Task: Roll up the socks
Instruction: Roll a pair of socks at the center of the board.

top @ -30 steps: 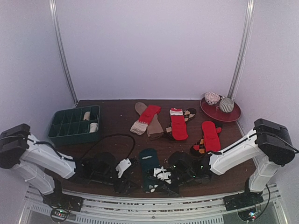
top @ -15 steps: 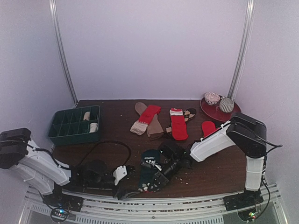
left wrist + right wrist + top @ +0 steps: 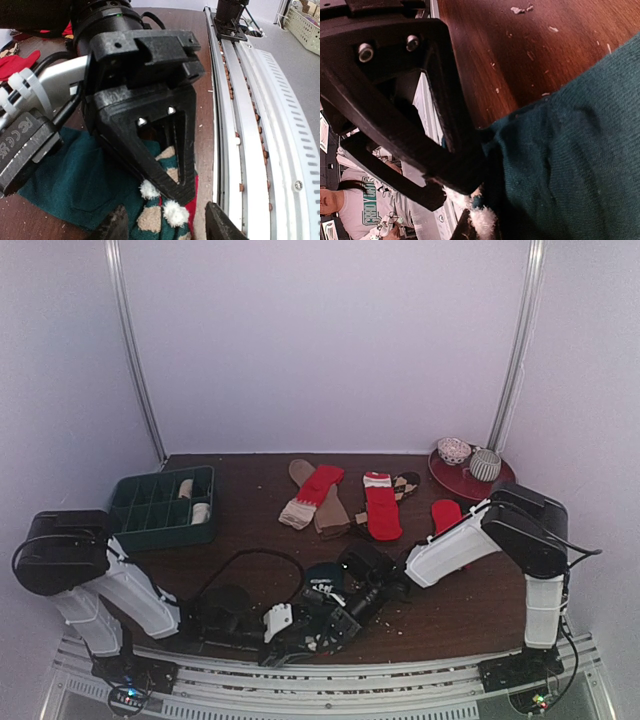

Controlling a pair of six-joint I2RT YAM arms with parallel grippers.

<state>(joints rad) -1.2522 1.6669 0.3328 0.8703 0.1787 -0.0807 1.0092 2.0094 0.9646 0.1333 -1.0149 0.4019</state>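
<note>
A dark teal sock lies bunched at the near middle of the table, its patterned end with white pompoms toward the rail. My right gripper is shut on that end of the teal sock, as both wrist views show. My left gripper is open, its fingertips standing either side of the patterned end, just left of the right gripper. Further back lie red socks, a brown sock and another red sock.
A dark green compartment tray at the back left holds two rolled socks. A red plate with two bowls stands at the back right. A black cable loops on the table. The metal rail runs along the near edge.
My right arm has lifted its elbow and swung left, bunching the teal sock shorter. My left gripper has slid right up to the sock's patterned end and its jaws have narrowed.
</note>
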